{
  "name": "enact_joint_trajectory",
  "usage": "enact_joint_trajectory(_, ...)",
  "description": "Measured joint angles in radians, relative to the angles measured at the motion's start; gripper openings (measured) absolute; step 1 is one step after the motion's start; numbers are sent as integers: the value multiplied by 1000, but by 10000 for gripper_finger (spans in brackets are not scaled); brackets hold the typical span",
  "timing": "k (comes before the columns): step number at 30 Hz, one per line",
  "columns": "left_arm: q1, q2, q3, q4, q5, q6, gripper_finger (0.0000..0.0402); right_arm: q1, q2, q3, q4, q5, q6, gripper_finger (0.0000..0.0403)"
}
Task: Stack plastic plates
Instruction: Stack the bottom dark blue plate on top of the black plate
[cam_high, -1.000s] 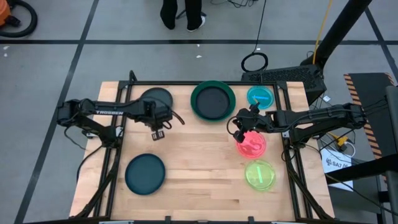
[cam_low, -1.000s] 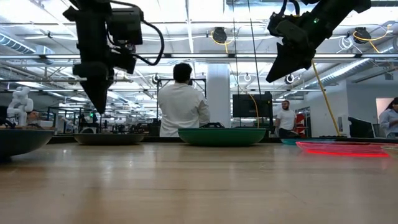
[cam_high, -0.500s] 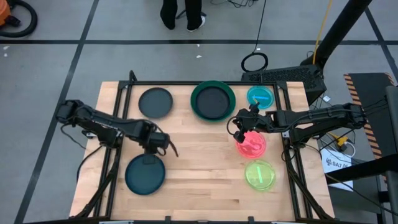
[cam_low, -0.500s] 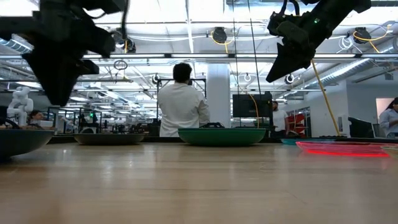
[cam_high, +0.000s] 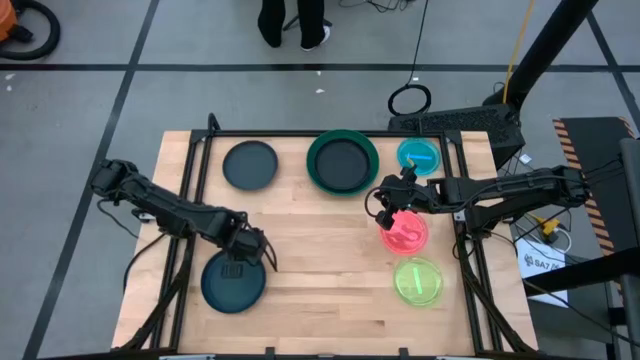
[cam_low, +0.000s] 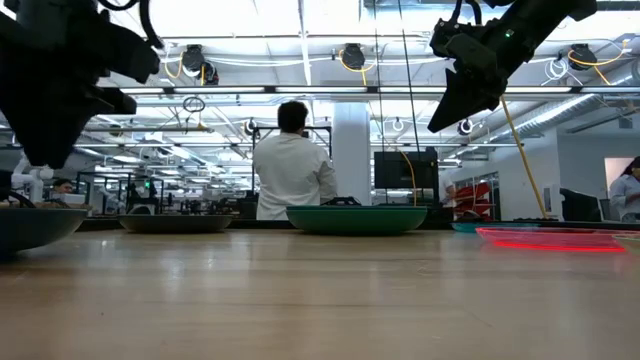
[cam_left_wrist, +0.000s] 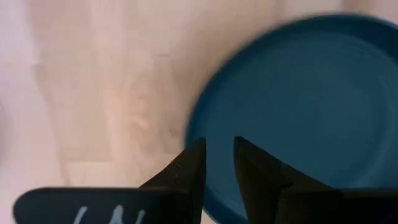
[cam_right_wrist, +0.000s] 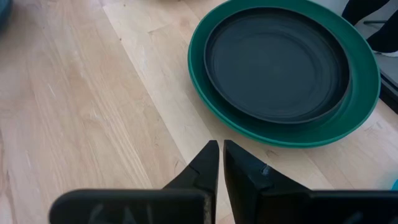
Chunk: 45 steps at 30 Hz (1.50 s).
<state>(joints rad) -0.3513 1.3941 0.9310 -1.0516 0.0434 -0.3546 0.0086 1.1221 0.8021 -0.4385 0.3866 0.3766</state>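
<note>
A teal plate (cam_high: 225, 288) (cam_left_wrist: 298, 106) lies flat at the table's near left. My left gripper (cam_high: 235, 268) (cam_left_wrist: 219, 146) hovers above its far rim, open by a narrow gap, and in the low view (cam_low: 42, 160) it hangs clear of the plate (cam_low: 30, 225). A dark grey plate (cam_high: 250, 165) sits at the far left. A large green plate (cam_high: 315, 165) (cam_right_wrist: 360, 106) holds another dark plate (cam_high: 342, 162) (cam_right_wrist: 273, 62). My right gripper (cam_high: 383, 213) (cam_right_wrist: 221, 144) is shut and raised (cam_low: 440, 125), between the green plate and a pink plate (cam_high: 408, 235).
A small blue plate (cam_high: 418, 155) lies at the far right and a lime plate (cam_high: 418, 281) at the near right. Bare wood (cam_high: 320, 260) spans the middle of the table. People stand in the room behind the table (cam_low: 292, 165).
My left gripper has swung from beside the dark grey plate toward the table's near edge and now hangs over the teal plate's far rim. The right arm and all plates have kept still.
</note>
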Motion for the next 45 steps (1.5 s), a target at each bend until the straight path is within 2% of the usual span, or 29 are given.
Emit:
enact_joint_trajectory(3,-22,0,0,0,44,46,61,0,0,0,0,0,-2,18)
enact_joint_trajectory(6,-29,0,0,0,-7,18,17,0,0,0,0,0,-4,18)
enact_joint_trajectory(8,-26,0,0,5,-53,-13,7,0,0,0,0,0,-4,18)
enact_joint_trajectory(10,-27,0,0,5,-68,-18,15,0,0,0,0,0,-4,18)
enact_joint_trajectory(17,-19,0,-7,7,-81,-13,109,0,0,0,0,0,-6,18)
enact_joint_trajectory(21,4,0,-54,13,-88,-18,139,0,0,0,0,0,-22,18)
enact_joint_trajectory(30,33,0,-156,179,-43,5,143,0,0,0,0,0,-23,18)
enact_joint_trajectory(42,39,0,-161,196,-41,-1,143,0,0,0,0,0,-41,18)
enact_joint_trajectory(45,39,0,-188,254,-30,-20,143,0,0,0,0,0,-47,18)
